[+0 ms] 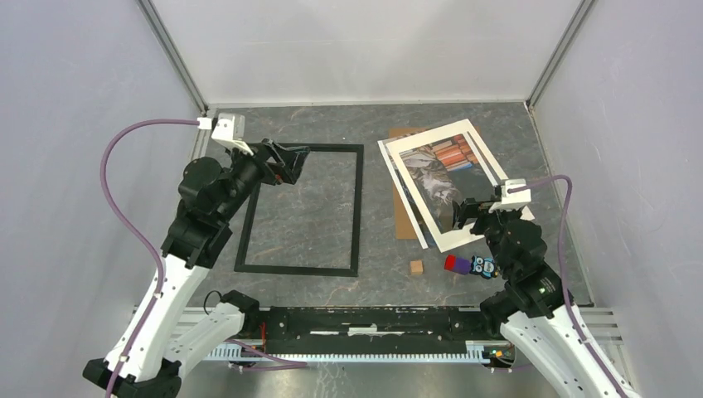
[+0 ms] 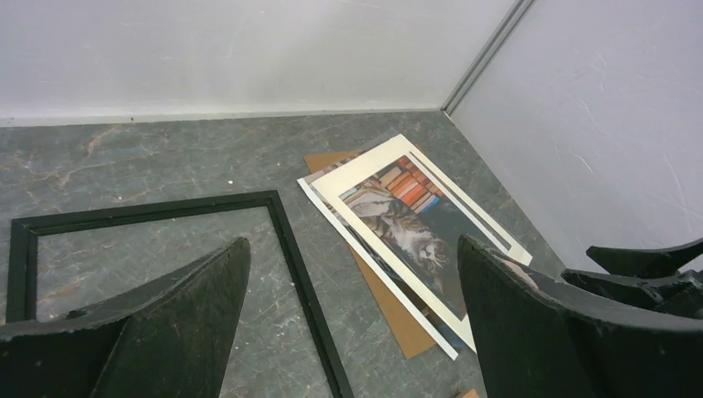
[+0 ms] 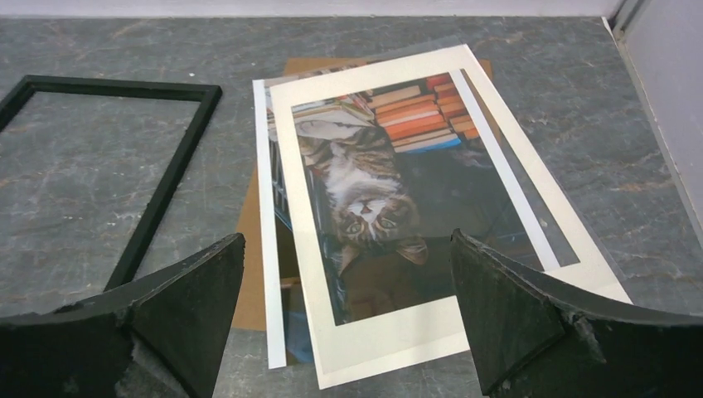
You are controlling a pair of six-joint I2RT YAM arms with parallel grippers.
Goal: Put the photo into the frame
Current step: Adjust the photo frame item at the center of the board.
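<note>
black thin frame (image 1: 358,207), seemingly matte, lies flat.

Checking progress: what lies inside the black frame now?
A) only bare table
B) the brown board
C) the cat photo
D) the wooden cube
A: the frame encloses only grey table; the photo lies off to its right.

You have one black frame (image 1: 358,207) lying ahead of the left jaws. Ahead of the right jaws you count one photo (image 1: 439,178), one white mat (image 1: 452,238) and one brown backing board (image 1: 404,220), stacked. Behind the right jaws, toward their base, sit three small pieces: one wooden cube (image 1: 416,266), one red-and-purple block (image 1: 454,264), one blue owl figure (image 1: 482,265).
</note>
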